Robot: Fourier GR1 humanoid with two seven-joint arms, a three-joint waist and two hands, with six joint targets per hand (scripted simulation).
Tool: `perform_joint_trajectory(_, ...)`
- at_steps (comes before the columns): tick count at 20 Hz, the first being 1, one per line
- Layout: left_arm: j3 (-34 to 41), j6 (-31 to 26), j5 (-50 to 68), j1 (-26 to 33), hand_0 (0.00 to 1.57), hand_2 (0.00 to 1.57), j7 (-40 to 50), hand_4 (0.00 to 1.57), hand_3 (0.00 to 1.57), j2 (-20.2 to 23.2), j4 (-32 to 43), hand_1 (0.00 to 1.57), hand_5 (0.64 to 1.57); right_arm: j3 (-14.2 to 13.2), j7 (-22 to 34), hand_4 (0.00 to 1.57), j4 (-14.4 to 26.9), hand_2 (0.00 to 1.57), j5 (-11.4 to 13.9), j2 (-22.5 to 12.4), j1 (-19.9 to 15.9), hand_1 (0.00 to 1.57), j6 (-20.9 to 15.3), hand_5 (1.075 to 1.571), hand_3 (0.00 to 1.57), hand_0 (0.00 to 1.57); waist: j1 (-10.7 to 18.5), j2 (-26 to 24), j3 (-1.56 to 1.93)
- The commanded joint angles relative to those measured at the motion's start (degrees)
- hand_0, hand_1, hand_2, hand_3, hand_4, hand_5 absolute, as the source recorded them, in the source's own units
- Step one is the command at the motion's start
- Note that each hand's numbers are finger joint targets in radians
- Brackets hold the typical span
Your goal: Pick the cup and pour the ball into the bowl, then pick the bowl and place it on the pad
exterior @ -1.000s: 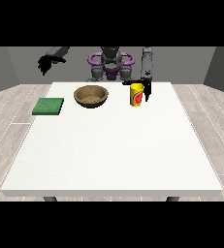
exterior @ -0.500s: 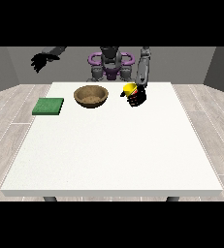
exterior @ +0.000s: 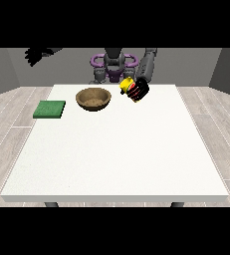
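Yellow cup up off the bench, tilted, held just right of the wooden bowl in the upper middle of the frame. Dark fingers of the hand at the view's right wrapped round the cup's lower side, mouth leaning left toward the bowl. Ball not visible from here; impossible to tell whether inside the cup or already out. Bowl upright on the bench, nothing clearly seen inside. Green pad flat at the left, well apart from the bowl. Hand at the view's left raised high in the upper left corner, away from everything, fingers spread and holding nothing.

Probably the pour itself in hand. For a clean pour: bring the cup's mouth over the bowl's middle rather than its near rim, then tip slowly. Keep low above the bowl, lest the ball bounce out. Avoid knocking the rim. Afterwards, set the cup aside, clear of the path between bowl and pad.
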Motion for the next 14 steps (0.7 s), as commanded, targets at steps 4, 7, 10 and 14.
perform_joint_trajectory(4,-11.4,7.6,-22.1,-7.9,1.27,1.57,17.6,1.17,1.54,7.2,8.2,1.27,1.564,0.7,3.5,0.60,2.7,0.00,1.2,-1.0,-2.5,0.00,-1.9,1.567,0.00,0.00,1.1,-4.6,0.31)
perform_joint_trajectory(7,-16.2,7.0,-31.3,-12.4,1.00,1.57,28.3,1.05,1.28,7.1,12.3,1.00,1.567,1.1,2.8,0.63,5.1,0.00,2.9,0.6,-2.0,0.00,-3.7,1.565,0.00,0.00,2.5,-6.9,0.34)
perform_joint_trajectory(10,-20.9,0.6,-37.3,-15.5,1.00,1.57,39.2,1.05,1.28,0.8,14.4,1.00,1.567,1.3,3.6,0.64,7.9,0.00,4.1,0.9,-0.9,0.00,-4.6,1.566,0.00,0.00,4.8,-11.4,0.11)
perform_joint_trajectory(14,-22.7,-3.7,-42.0,-18.8,0.91,1.57,46.2,1.05,1.25,-1.7,14.0,0.91,1.569,0.1,1.0,0.64,9.9,0.00,3.7,1.1,-0.1,0.00,-3.5,1.562,0.00,0.00,4.9,-10.7,-0.06)
